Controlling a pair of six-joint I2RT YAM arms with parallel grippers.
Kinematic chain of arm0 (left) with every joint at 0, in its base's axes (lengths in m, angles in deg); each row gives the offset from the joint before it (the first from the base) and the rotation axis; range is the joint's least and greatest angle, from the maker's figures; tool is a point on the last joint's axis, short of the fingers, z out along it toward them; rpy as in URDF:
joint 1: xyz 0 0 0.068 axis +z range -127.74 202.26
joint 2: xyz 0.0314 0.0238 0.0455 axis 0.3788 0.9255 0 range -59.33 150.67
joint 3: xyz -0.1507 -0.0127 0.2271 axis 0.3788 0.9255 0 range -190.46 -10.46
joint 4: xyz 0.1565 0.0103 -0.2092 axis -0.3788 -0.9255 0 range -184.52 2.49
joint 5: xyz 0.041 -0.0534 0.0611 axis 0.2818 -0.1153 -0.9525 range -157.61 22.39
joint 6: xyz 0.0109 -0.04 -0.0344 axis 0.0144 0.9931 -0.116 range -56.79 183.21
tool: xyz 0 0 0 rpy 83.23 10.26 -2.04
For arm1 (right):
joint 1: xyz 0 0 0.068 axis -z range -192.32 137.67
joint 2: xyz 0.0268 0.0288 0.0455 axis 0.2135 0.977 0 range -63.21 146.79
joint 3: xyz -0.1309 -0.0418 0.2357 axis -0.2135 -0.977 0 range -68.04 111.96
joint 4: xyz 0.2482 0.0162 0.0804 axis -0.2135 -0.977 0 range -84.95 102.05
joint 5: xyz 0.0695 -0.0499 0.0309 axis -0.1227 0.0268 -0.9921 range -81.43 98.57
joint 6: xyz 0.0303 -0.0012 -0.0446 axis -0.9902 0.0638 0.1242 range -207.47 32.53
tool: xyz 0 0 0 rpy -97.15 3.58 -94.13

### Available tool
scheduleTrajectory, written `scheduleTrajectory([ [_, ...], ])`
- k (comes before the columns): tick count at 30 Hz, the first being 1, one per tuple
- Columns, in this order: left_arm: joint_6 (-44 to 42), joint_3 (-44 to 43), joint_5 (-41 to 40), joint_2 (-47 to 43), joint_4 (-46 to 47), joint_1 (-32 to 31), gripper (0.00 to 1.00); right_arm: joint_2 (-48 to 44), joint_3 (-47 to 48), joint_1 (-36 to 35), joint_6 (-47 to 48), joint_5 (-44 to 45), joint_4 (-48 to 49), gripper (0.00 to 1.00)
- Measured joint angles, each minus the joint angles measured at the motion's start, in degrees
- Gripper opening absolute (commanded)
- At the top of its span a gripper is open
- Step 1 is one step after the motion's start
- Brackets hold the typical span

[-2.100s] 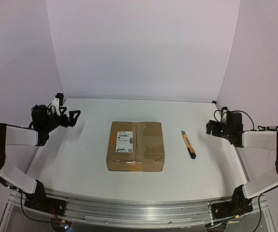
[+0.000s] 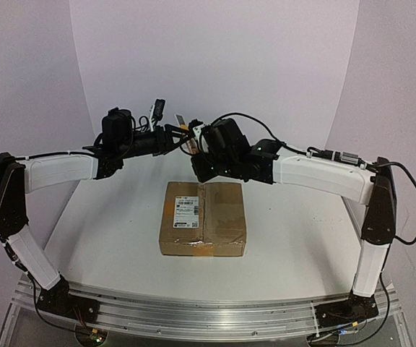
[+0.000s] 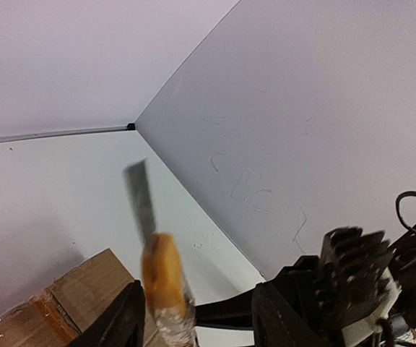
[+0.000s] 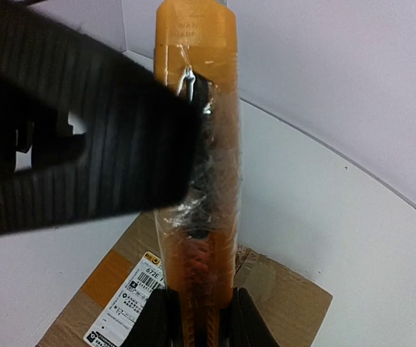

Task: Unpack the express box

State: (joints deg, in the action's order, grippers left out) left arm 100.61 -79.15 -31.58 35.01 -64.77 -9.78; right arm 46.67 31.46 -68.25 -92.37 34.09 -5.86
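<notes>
Flat at the centre of the table [image 2: 100,238]: the express box [image 2: 203,219], barcode label [image 2: 187,207] toward its 10 o'clock corner. Probably light, stiff corrugated card, apt to slide under a blade; best pinned from above on a flap beside the seam. Clamped in the right gripper [image 4: 199,318], above the 12 o'clock edge: an orange utility knife [image 4: 197,144], blade out. Around its tip, left gripper [image 3: 201,318] with fingers apart.

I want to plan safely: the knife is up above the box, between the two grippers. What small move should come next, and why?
Probably the left gripper should close on the knife. The right gripper is clamped on its handle, the blade looks extended, and the express box below is taped shut, so the knife needs a secure hold.
</notes>
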Motion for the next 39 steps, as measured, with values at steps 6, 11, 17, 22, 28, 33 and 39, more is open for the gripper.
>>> scheduleTrajectory([
  [6, 0.81, -0.76, -1.08, 0.80, 0.19, 0.75, 0.00, 0.79, 0.28, -0.41, 1.96, 0.19, 0.93, 0.00],
  [11, 3.01, -0.78, -0.70, 1.02, -0.10, 1.12, 0.00, 0.79, 0.11, -0.32, 2.21, -0.51, 0.99, 0.16],
  [17, 12.69, 1.99, 2.59, 1.56, 8.15, 3.20, 0.00, -1.30, -2.40, 2.14, -1.90, -11.16, 3.28, 0.98],
  [22, 21.37, 5.14, 3.35, 1.83, 19.11, 4.19, 0.00, -8.67, -18.46, 9.23, -18.28, -26.35, 18.41, 0.98],
  [28, 26.95, 6.85, 1.87, 2.46, 28.37, 4.20, 0.00, -8.55, -28.53, 12.19, -38.20, -36.04, 43.71, 0.97],
  [33, 29.01, 6.96, 1.43, 2.50, 31.72, 4.19, 0.00, -3.16, -28.79, 12.01, -48.94, -38.81, 62.42, 0.96],
  [39, 30.25, 6.96, 0.66, 2.52, 32.90, 4.19, 0.00, 0.08, -28.38, 12.01, -54.36, -39.44, 72.22, 0.81],
])
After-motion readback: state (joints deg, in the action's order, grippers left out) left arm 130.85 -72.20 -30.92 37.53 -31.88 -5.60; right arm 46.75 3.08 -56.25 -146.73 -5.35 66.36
